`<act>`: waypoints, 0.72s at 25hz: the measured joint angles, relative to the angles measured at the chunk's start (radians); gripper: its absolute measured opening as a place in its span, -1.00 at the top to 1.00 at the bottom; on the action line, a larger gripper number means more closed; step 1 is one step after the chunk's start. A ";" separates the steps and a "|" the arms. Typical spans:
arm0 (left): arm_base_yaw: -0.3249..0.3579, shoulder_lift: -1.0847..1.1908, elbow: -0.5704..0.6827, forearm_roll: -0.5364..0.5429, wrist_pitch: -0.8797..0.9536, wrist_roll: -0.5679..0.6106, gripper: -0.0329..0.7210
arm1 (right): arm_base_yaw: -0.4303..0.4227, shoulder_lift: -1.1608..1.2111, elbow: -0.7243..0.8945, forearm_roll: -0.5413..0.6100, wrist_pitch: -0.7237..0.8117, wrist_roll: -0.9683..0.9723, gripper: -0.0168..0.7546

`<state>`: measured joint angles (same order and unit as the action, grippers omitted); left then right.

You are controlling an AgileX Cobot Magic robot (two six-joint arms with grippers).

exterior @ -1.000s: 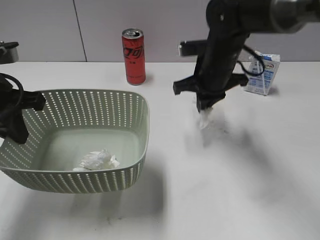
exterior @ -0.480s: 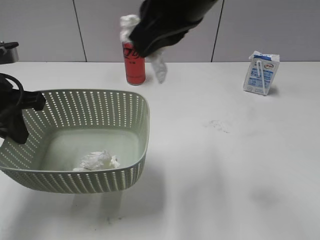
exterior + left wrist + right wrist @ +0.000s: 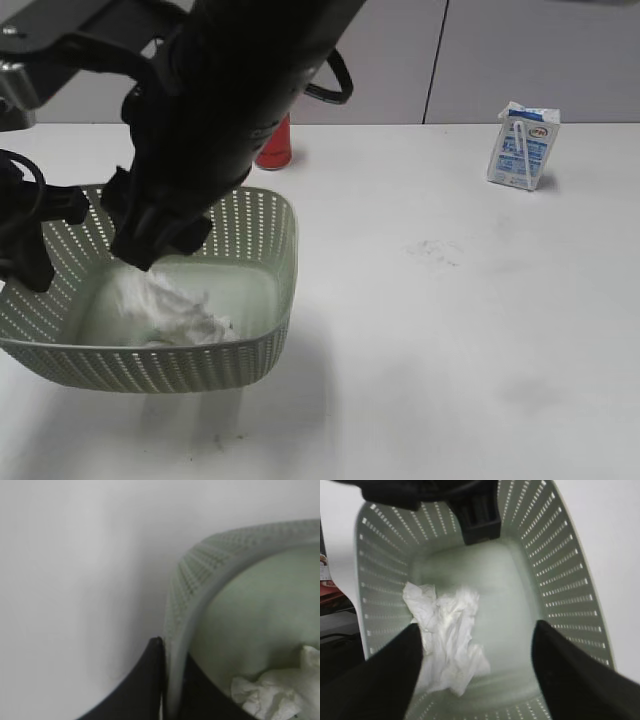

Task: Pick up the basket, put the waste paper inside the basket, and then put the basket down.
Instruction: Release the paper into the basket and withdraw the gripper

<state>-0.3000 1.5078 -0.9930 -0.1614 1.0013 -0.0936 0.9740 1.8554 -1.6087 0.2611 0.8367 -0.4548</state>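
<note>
The pale green basket [image 3: 283, 262] hangs tilted a little above the table at the left, and my left gripper [image 3: 30, 250] is shut on its left rim. The left wrist view shows the jaws [image 3: 172, 680] clamped on the perforated wall [image 3: 200, 580]. My right gripper [image 3: 150, 240] is over the basket's inside, open [image 3: 476, 625] and empty. White waste paper [image 3: 170, 315] lies crumpled on the basket floor [image 3: 447, 640], just under the right jaws. A bit of it also shows in the left wrist view [image 3: 270, 690]. How many wads lie there cannot be told.
A red can [image 3: 275, 150] stands at the back, mostly hidden behind my right arm. A blue-and-white milk carton [image 3: 522, 146] stands at the back right. A faint smudge [image 3: 435, 250] marks the white table in the middle.
My right arm swung left from mid-table with a paper wad, past the can, to over the basket. Its jaws are now open and the wad lies in the basket.
</note>
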 joint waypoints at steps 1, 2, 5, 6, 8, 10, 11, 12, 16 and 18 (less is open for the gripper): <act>0.000 0.000 0.000 0.000 0.005 0.000 0.90 | 0.000 0.013 0.000 -0.006 0.000 -0.001 -0.43; 0.000 0.000 0.000 0.000 0.006 0.000 0.90 | 0.000 0.024 0.000 -0.016 -0.001 -0.001 -0.56; 0.000 0.000 0.000 0.000 0.008 0.000 0.90 | 0.000 0.034 0.000 -0.059 -0.001 0.000 -0.64; 0.000 0.000 0.000 0.000 0.009 0.000 0.90 | 0.000 0.033 -0.001 -0.091 -0.001 0.014 -0.63; 0.000 0.000 0.000 0.000 0.009 0.000 0.90 | -0.008 0.030 -0.013 -0.180 0.014 0.129 -0.59; 0.000 0.000 0.000 0.000 0.009 0.000 0.90 | -0.037 0.028 -0.038 -0.229 0.054 0.229 -0.58; 0.000 0.000 0.000 0.000 0.011 0.000 0.90 | -0.066 0.027 -0.055 -0.239 0.077 0.261 -0.57; 0.000 0.000 0.000 -0.005 0.011 0.000 0.90 | -0.104 0.027 -0.067 -0.246 0.103 0.286 -0.57; 0.000 0.000 0.000 -0.036 0.008 0.000 0.90 | -0.304 0.025 -0.099 -0.253 0.217 0.455 -0.57; 0.000 0.000 -0.006 -0.042 0.006 0.000 0.90 | -0.416 0.025 -0.100 -0.233 0.267 0.490 -0.57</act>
<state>-0.3000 1.5078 -0.9991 -0.2031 1.0070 -0.0936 0.5581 1.8805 -1.7089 0.0279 1.1040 0.0351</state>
